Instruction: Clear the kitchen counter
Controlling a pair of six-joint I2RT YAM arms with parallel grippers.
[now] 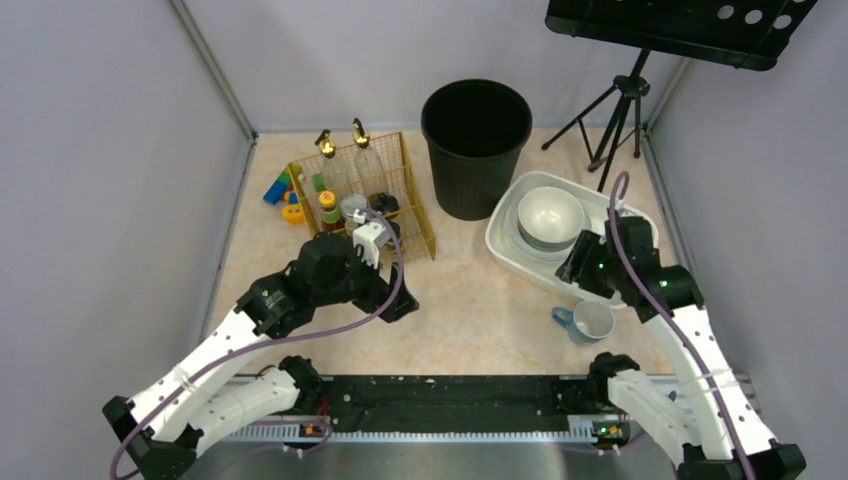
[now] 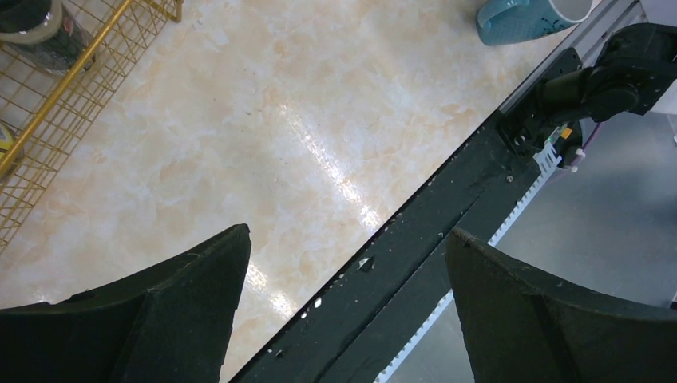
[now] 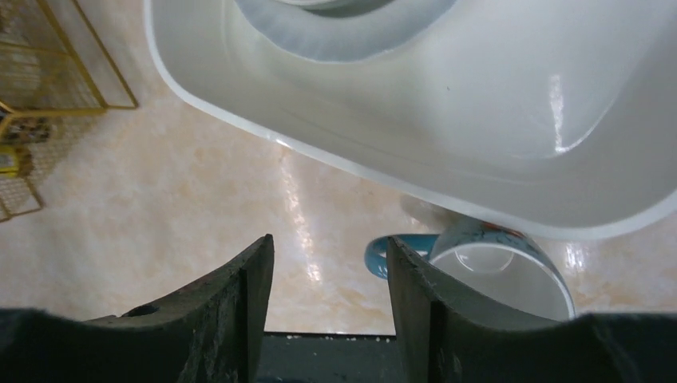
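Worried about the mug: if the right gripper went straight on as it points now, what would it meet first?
The right gripper would likely meet bare kitchen counter first, just left of the mug handle; depth is unclear.

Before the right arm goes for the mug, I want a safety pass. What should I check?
1. The mug stands upright on the kitchen counter, outside the white tub: ok.
2. The right gripper is empty, jaws apart: ok.
3. Right gripper lined up on the mug: not ok; the mug lies outside the fingers.
4. Bare floor in the white tub beside the bowl: ok.
5. The left gripper is open, empty, away from the mug: ok.
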